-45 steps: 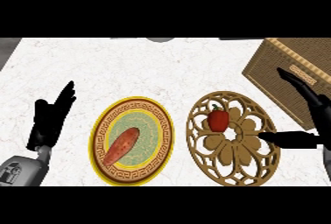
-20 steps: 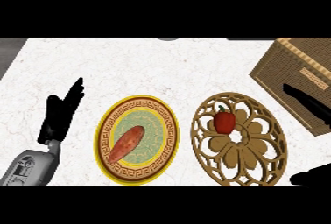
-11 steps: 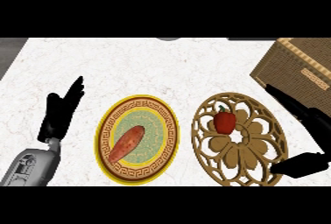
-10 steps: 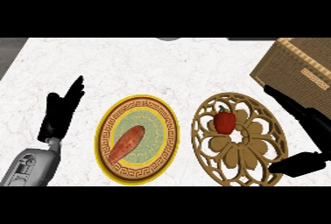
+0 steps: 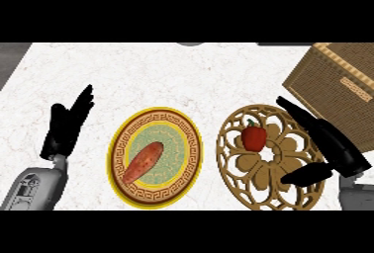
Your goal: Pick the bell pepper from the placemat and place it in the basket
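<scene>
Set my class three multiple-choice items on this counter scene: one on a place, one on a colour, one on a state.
1. Where in the head view is the basket?
A. upper right
B. lower left
C. centre

2. What colour is the bell pepper?
A. yellow
B. red
C. purple

3. The right hand is:
A. shut on the bell pepper
B. out of view
C. open, holding nothing

Answers:
1 A: the basket fills the upper right corner.
2 B: the bell pepper shows red with a green stem, lying on the placemat.
3 C: its fingers are straight, and the bell pepper lies apart from them.
</scene>
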